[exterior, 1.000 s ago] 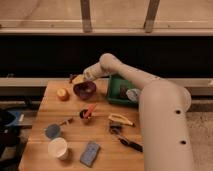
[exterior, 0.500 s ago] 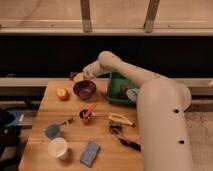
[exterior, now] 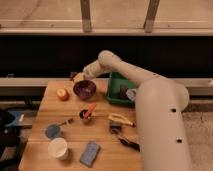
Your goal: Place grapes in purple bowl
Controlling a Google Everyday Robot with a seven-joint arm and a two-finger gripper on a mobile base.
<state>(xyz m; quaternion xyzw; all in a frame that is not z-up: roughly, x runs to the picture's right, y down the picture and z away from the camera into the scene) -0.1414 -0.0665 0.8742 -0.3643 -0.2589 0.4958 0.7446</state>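
Barely anything had shifted since half a second before: the arm was still stretched across to the far-left corner of the wooden table [exterior: 100, 137], and the gripper [exterior: 76, 77] still hung just beyond the back rim of the purple bowl [exterior: 84, 89].

Whether the jaws were apart or clamped, I could not tell. A small dark shape sat right at the gripper's tip, possibly the grapes [exterior: 73, 76], though that stayed unsure. The purple bowl's glossy inside looked empty, though that did not settle whether the release was already under way.

My read was that the carry was over; whether the gripper was letting go stayed unclear. The next move called for making sure of the release, then drawing the gripper clear of the bowl.

On to the containers. The green bin [exterior: 116, 81] beside the bowl held something dark and a pale object. A small dark cup [exterior: 85, 118] at mid-table held an orange stick-like thing. The white cup [exterior: 58, 148] near the front showed nothing inside. An orange fruit [exterior: 62, 94] sat just left of the bowl, and the banana [exterior: 120, 119] lay untouched.
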